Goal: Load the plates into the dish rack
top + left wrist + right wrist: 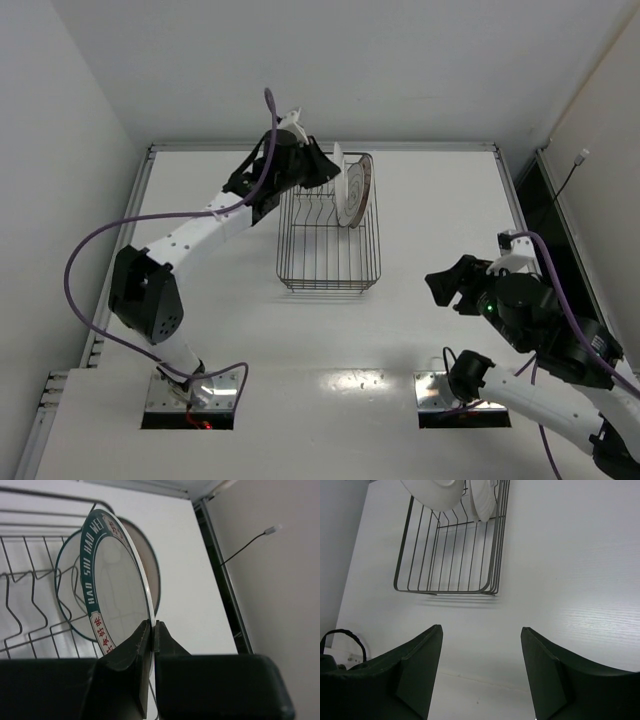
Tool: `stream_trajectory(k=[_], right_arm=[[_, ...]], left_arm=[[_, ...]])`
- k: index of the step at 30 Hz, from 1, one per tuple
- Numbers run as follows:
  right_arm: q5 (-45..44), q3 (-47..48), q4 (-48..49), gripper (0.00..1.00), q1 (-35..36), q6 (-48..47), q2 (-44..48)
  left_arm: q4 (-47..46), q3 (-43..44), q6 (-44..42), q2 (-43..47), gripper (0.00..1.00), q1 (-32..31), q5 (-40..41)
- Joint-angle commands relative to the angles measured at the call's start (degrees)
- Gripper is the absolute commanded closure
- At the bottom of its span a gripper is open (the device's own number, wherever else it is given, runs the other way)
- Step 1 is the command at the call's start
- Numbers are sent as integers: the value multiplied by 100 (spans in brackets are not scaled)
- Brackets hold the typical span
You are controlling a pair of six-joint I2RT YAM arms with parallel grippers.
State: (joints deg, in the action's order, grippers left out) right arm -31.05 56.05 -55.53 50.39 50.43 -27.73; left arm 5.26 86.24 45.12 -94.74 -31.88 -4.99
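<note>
**Status: one in, one held**

Worktop carries the dish rack. The brown-centred plate stands on edge at its far end. The green-rimmed plate is upright just beside it, rim pinched in your left gripper. Your right gripper is parted and empty.

At far end of dish rack: rear plate, face mostly hidden behind green-rimmed plate, motif unreadable. Right wrist view: both plates cut off by top edge. Top view: left gripper fingertips at rack's far-left corner too small to tell.
</note>
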Motion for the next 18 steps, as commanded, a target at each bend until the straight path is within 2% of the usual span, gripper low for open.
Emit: stream_trajectory(k=[1,9,18], right_arm=[[-42,29,-99,39,-12,54,92],[-42,20,-485,41,-12,54,373],[-94,-33,-827,41,-12,283,786]], left_arm=[[-1150,-36,137,149,100,-29,-406],[-1430,-563,137,-229,100,-29,-459],[-1317,-538,-48,-590,100,23,-222]])
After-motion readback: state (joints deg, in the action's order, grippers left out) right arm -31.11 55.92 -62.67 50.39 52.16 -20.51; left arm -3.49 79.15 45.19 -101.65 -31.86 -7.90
